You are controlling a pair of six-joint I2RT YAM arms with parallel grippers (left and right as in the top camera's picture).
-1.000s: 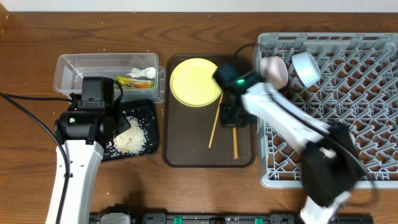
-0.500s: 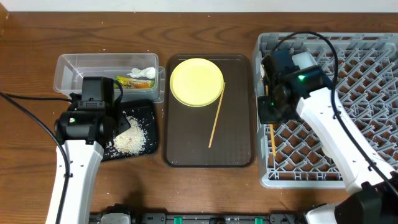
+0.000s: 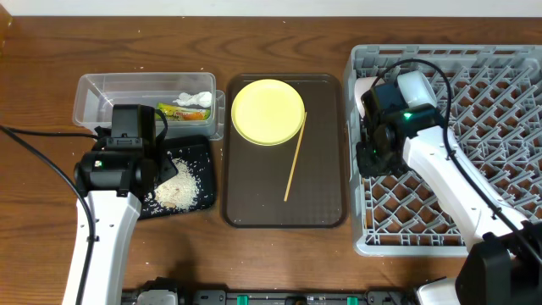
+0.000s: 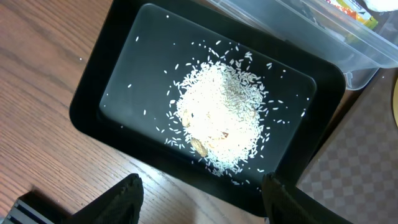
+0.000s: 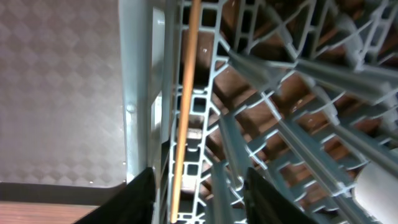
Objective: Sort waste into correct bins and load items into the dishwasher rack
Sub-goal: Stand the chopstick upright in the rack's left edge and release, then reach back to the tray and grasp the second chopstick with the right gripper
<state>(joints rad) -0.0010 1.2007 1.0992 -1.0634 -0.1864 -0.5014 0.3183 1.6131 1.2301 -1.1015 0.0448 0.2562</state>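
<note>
My right pincer (image 5: 199, 182) hangs with fingers apart over the rack (image 5: 140, 93), at its left edge. Only my wrist view shows the chopstick (image 5: 188, 74) lying there, unclamped.

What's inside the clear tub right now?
In the clear tub: white tissue and green-and-yellow wrapper at its right end; the left arm covers part of its front.

One plate (image 3: 268, 112), two chopsticks (image 3: 294, 158) (image 5: 185, 106), three bowls (image 3: 417, 85) (image 3: 364, 86), one clear tub (image 3: 93, 102), one black tray (image 3: 204, 152), one brown tray (image 3: 326, 186), one rack (image 3: 508, 127)
</note>
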